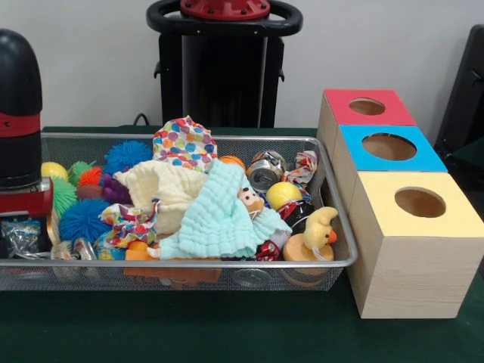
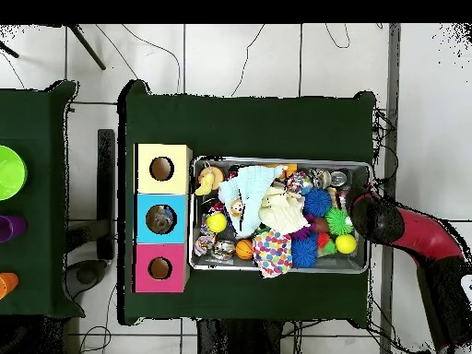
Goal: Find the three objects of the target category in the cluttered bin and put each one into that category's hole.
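The wire mesh bin (image 1: 189, 262) lies on the green table, full of clutter; it also shows in the overhead view (image 2: 277, 270). My gripper (image 1: 23, 215) hangs over the bin's left end in the front view, which is its right end in the overhead view (image 2: 367, 214). A wrinkly see-through plastic piece (image 1: 21, 236) with silvery glints sits right under it; I cannot tell whether it is held. The blue-topped box's round hole (image 1: 389, 146) is beside the bin's other end. In the overhead view something greyish shows inside that hole (image 2: 161, 219). No other plastic pieces are clear to see.
A red-topped box (image 1: 367, 107) and a yellow-topped box (image 1: 420, 203) flank the blue one. The bin holds spiky balls (image 1: 79, 219), drink cans (image 1: 265, 175), a pale green cloth (image 1: 219, 219), a dotted cloth (image 1: 184, 144) and a duck toy (image 1: 318, 231).
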Robot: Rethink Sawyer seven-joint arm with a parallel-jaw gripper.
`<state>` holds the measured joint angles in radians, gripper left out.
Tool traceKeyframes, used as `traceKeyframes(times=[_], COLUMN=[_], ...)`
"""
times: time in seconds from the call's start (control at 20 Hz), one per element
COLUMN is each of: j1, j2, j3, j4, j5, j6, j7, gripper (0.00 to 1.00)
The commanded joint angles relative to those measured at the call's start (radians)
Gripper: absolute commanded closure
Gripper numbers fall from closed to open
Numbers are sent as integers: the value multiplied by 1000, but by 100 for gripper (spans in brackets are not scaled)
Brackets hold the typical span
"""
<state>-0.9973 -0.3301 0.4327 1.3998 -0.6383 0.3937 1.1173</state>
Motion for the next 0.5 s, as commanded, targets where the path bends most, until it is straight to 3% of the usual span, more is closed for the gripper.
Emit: traceKeyframes(times=[0.05, 0.5], j1=[9, 65], j2=[65, 62], j3=[-72, -145], j4=[-29, -58], j5=[-32, -38], j6=[57, 80], j7=[41, 82], gripper=[0, 0])
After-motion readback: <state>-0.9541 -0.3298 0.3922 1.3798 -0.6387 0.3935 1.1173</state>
